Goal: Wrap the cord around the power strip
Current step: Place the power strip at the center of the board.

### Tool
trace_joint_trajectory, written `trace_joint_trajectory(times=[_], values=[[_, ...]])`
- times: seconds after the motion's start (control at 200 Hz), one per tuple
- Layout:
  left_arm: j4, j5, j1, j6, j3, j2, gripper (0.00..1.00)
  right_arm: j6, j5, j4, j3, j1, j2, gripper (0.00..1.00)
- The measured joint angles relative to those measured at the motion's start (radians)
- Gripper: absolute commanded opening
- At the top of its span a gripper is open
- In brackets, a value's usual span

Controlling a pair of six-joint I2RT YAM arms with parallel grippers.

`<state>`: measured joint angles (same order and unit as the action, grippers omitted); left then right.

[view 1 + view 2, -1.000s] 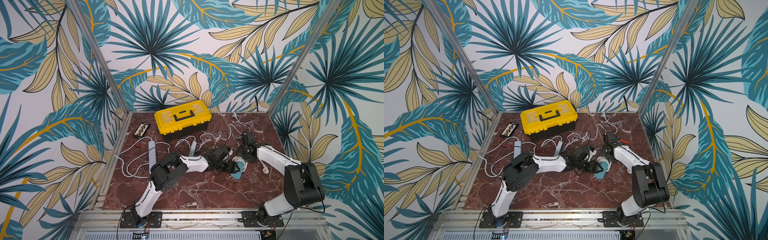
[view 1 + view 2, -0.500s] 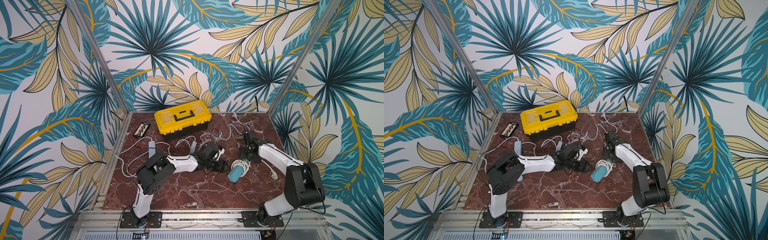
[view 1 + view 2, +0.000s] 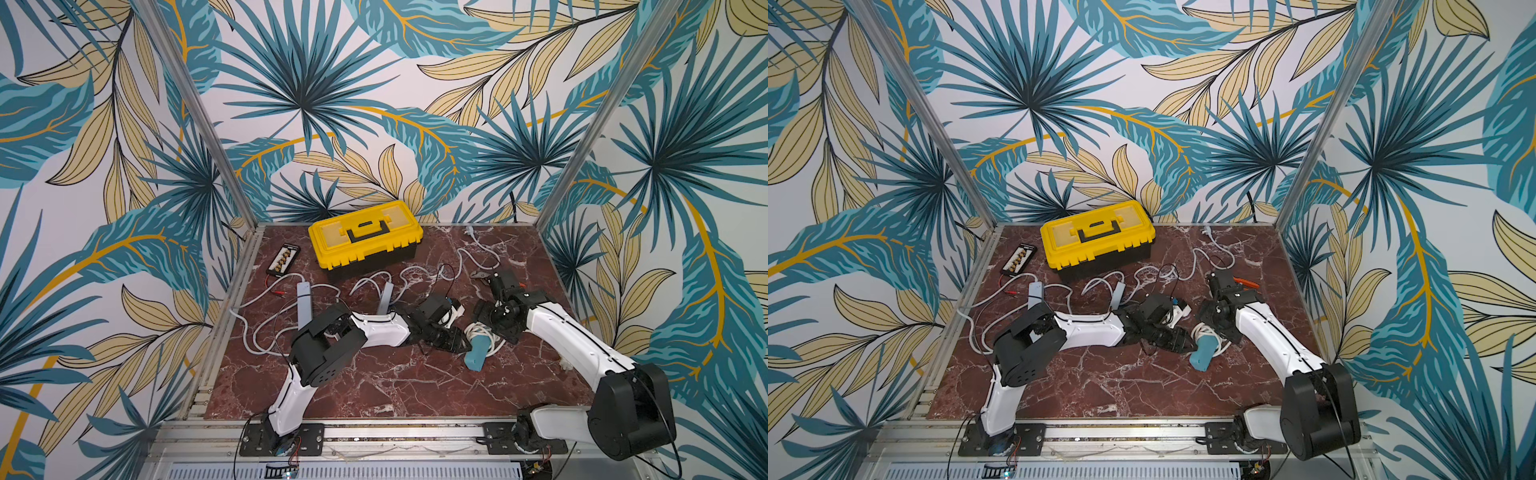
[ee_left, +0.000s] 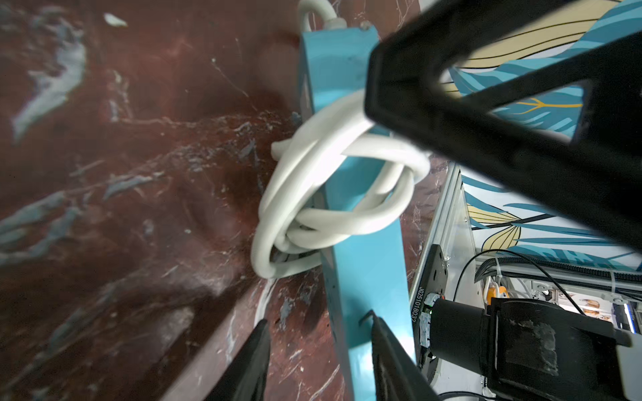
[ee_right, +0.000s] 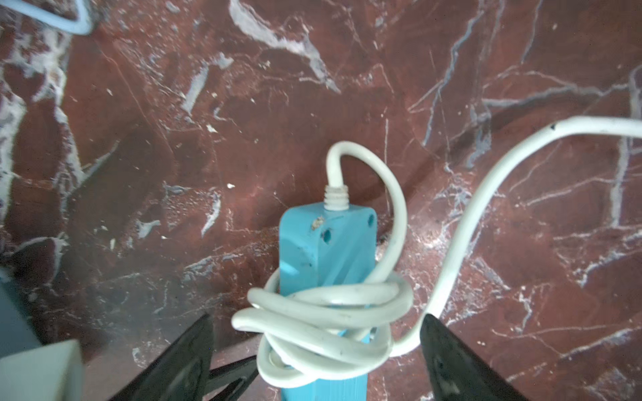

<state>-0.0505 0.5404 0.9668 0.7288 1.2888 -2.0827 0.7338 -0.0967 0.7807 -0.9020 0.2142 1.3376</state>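
Several turns of cord (image 5: 323, 312) already sit bunched round the middle of the blue strip (image 3: 476, 357), which lies on the tabletop (image 3: 395, 386) well in front of the toolbox (image 3: 365, 237), out toward the right arm's side. A second ago both arms were crowded together at the strip; half a second ago the left had drawn off and left it lying alone. Now the left pincer (image 4: 318, 317) has come back and has narrowed: its jaws stand partly open astride the strip's end nearer the toolbox, one finger by the blue casing, a gap on the other side, so nothing is clamped yet. The right pincer (image 5: 316, 316) has spread wide and hangs over the coil, gripping nothing, with the cord's loose tail running out just past one finger. That reads as a re-grip: the left seems about to pin the strip so the right can fetch the tail for another turn. The wrap looks mostly done but slack.
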Motion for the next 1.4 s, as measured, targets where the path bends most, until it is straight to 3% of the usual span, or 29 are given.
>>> trace_joint_trajectory(times=[0.451, 0.846, 0.976, 1.156, 1.402], values=[[0.0, 0.006, -0.014, -0.012, -0.017, 0.009, 0.5, -0.125, -0.1, -0.023, -0.04, 0.071, 0.178, 0.68], [0.003, -0.003, -0.143, -0.049, -0.173, 0.218, 0.52, -0.378, -0.312, 0.015, -0.126, 0.027, 0.28, 0.65], [0.003, -0.021, -0.156, -0.061, -0.212, 0.266, 0.55, -0.442, -0.343, 0.003, -0.124, -0.009, 0.286, 0.68], [0.013, -0.083, -0.164, -0.098, -0.27, 0.349, 0.62, -0.463, -0.325, 0.003, -0.127, -0.012, 0.287, 0.84], [0.169, -0.318, -0.168, -0.269, -0.27, 0.506, 0.7, -0.457, -0.326, 0.061, -0.163, -0.012, 0.223, 0.95]])
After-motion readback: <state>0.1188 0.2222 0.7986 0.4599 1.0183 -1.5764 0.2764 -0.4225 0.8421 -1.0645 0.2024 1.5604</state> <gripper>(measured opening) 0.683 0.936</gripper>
